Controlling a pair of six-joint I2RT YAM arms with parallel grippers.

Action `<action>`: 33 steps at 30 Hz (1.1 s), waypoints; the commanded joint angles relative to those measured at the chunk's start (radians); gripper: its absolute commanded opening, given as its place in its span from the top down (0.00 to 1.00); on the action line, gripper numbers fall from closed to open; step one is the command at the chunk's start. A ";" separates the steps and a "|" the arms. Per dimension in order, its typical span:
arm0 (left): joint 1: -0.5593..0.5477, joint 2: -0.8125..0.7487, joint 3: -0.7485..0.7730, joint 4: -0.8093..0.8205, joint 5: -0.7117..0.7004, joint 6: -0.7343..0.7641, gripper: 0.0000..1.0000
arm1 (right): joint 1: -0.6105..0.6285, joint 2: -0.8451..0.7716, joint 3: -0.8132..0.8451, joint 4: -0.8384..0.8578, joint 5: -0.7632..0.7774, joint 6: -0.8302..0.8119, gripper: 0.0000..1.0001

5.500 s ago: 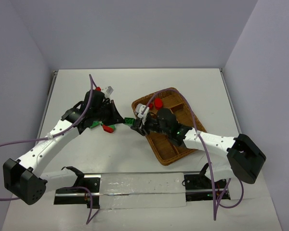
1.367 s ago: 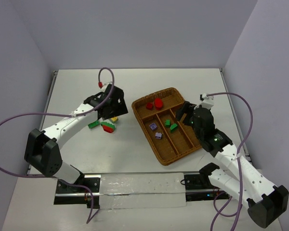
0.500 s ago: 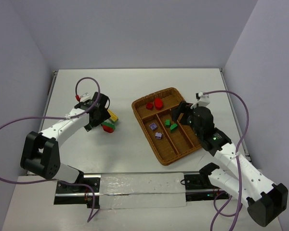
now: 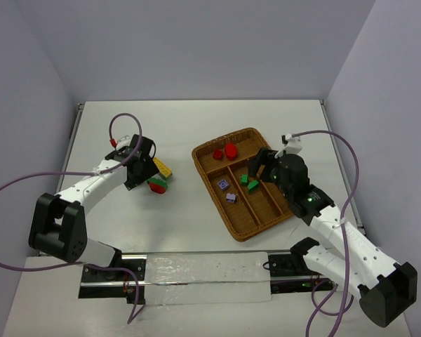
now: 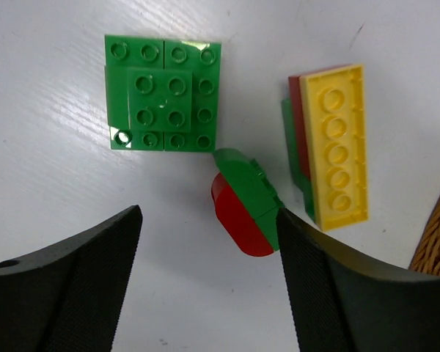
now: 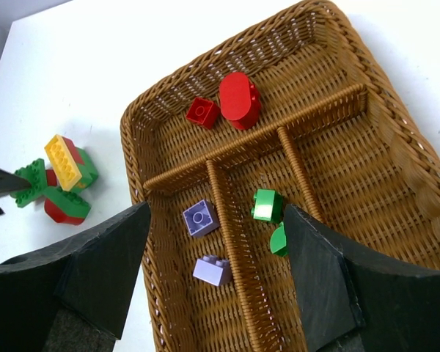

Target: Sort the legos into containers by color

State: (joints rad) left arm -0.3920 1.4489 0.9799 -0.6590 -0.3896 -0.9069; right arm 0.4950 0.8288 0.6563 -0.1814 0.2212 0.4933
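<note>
Brown woven tray (image 6: 381, 161), yellow brick (image 5: 337, 147), green plate (image 5: 163, 94)

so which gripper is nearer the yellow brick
Left. The left gripper hovers just beside the yellow brick; the right gripper is off over the wicker tray.

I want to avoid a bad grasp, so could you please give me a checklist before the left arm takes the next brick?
1. Left pincer open: ok.
2. Red-green rounded brick lined up in its gap: ok, near one side.
3. Yellow brick free of other colours: not ok, stacked on red and green.
4. Right pincer empty: ok.
5. Tray colours unmixed: ok.
6. Spare slot for yellow: ok.
</note>
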 commanded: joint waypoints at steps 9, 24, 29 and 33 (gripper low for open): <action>-0.001 0.033 -0.072 0.175 0.083 -0.096 0.22 | 0.010 0.006 0.057 0.040 -0.002 -0.004 0.20; -0.001 0.063 -0.121 0.210 0.107 -0.088 0.43 | 0.011 0.002 0.059 0.045 -0.007 0.002 0.20; -0.001 -0.025 -0.178 0.178 0.086 -0.055 0.62 | 0.013 0.019 0.062 0.059 -0.014 0.002 0.20; -0.001 -0.087 -0.230 0.197 0.105 -0.017 0.74 | 0.030 0.094 0.125 0.077 -0.097 -0.045 0.21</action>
State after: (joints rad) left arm -0.3920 1.4347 0.7860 -0.4746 -0.2830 -0.9670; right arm 0.5029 0.8650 0.6793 -0.1729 0.1935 0.4936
